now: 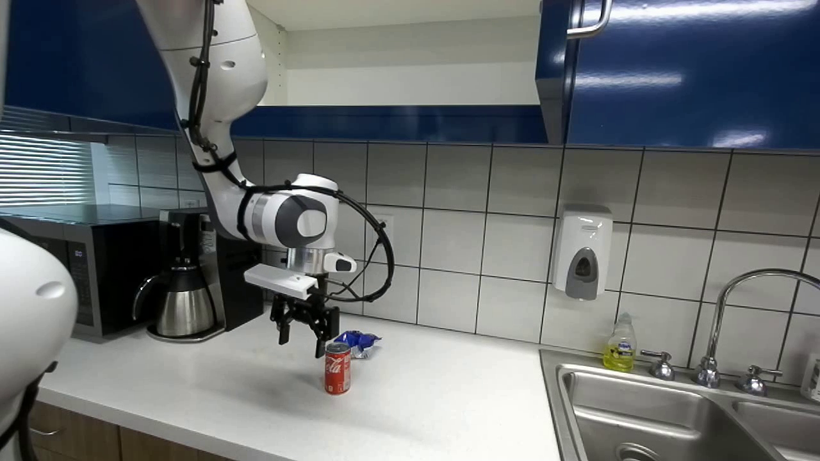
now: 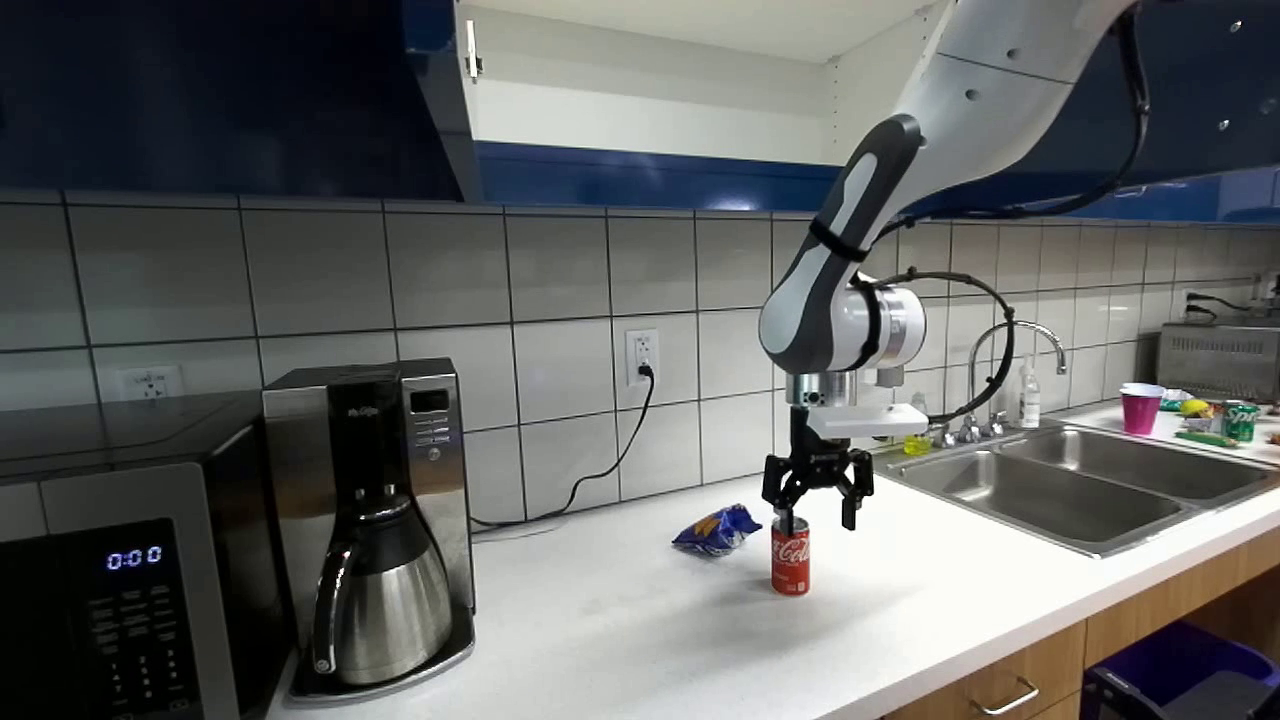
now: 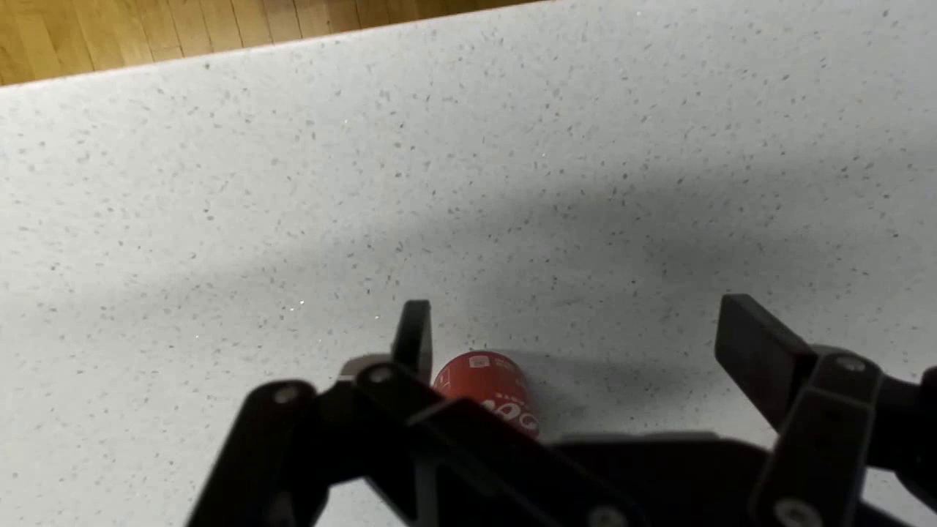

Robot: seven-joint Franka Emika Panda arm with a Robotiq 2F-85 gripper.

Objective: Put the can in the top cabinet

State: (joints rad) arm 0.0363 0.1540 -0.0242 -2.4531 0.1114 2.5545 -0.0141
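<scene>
The small red can (image 1: 337, 372) stands upright on the white counter. It also shows in another exterior view (image 2: 791, 564). My gripper (image 1: 302, 346) is open and empty, pointing down, with its tips around the height of the can's top. In the wrist view the can (image 3: 484, 380) lies close to the left finger and is partly hidden behind the gripper's linkage; the gap between the fingers (image 3: 575, 322) extends well to its right. I cannot tell whether that finger touches it. The top cabinet (image 1: 410, 80) stands open above, its white interior showing in both exterior views (image 2: 650, 95).
A blue packet (image 1: 359, 340) lies close behind the can. A coffee maker (image 2: 390, 600) and a microwave (image 2: 120, 600) stand at one end of the counter. A sink (image 1: 640, 410) is at the other. An open blue cabinet door (image 1: 554, 77) juts out beside the cabinet opening.
</scene>
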